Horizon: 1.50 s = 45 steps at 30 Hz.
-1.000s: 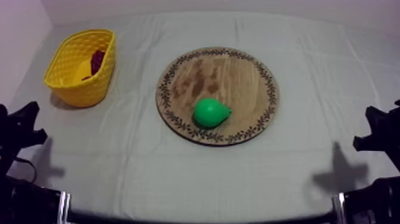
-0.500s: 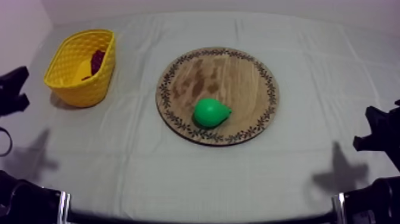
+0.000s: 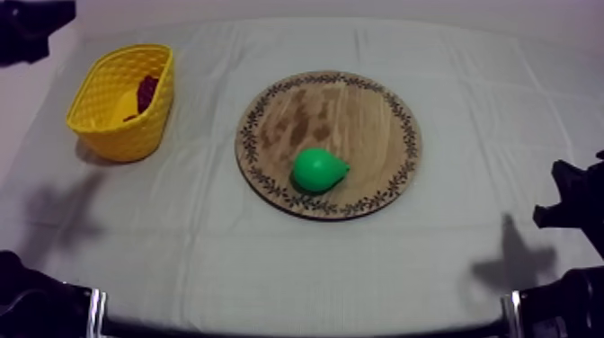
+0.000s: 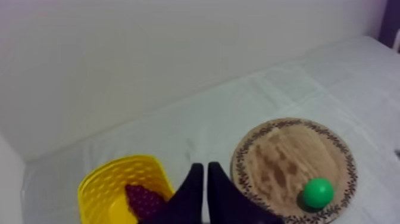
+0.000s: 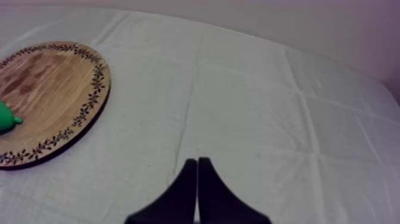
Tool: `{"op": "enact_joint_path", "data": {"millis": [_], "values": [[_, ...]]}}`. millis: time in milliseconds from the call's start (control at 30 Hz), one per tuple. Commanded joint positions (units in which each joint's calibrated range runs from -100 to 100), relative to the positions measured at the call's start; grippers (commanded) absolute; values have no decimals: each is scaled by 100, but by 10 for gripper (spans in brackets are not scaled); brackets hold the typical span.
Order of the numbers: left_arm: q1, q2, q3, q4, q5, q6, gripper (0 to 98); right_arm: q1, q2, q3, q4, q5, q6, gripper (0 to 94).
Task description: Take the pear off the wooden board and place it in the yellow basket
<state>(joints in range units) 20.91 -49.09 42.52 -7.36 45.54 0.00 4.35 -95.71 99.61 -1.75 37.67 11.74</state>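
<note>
A green pear (image 3: 318, 170) lies on the near part of the round wooden board (image 3: 341, 103) at mid-table. The yellow basket (image 3: 90, 90) stands at the far left, well apart from the board. My left gripper (image 3: 40, 22) hangs high at the far left corner, behind the basket. Its fingers (image 4: 196, 184) lie together as a narrow wedge, shut on nothing, above the basket (image 4: 101, 182) and short of the pear (image 4: 318, 192). My right gripper (image 3: 564, 200) sits low at the right edge, shut (image 5: 197, 165), far from the board (image 5: 53, 89) and the pear (image 5: 6, 119).
A bunch of dark grapes (image 3: 146, 90) and something yellow (image 3: 126, 106) lie inside the basket. Bare cloth stretches between the basket and the board and all along the front. A pale wall rises behind the table's far edge.
My left arm has travelled from the lower left, up along the left edge, to the far left corner behind the basket. Pear, board, basket and right arm have stayed put.
</note>
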Motion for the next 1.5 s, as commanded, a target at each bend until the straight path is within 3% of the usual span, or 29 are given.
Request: {"op": "enact_joint_path", "data": {"millis": [0, 533, 1067, 1467], "values": [[240, 434, -708, 10, 60, -40, 0, -6, -5, 5, 2, 7, 6, 5], [1280, 2009, -1647, -167, 816, -27, 0, -6, -5, 5, 2, 7, 6, 5], [1578, 3859, -2570, -150, 945, -7, 0, -6, -5, 5, 2, 7, 6, 5], [1812, 5275, -3340, -172, 1128, -337, 0, -6, -5, 5, 2, 7, 6, 5]]}}
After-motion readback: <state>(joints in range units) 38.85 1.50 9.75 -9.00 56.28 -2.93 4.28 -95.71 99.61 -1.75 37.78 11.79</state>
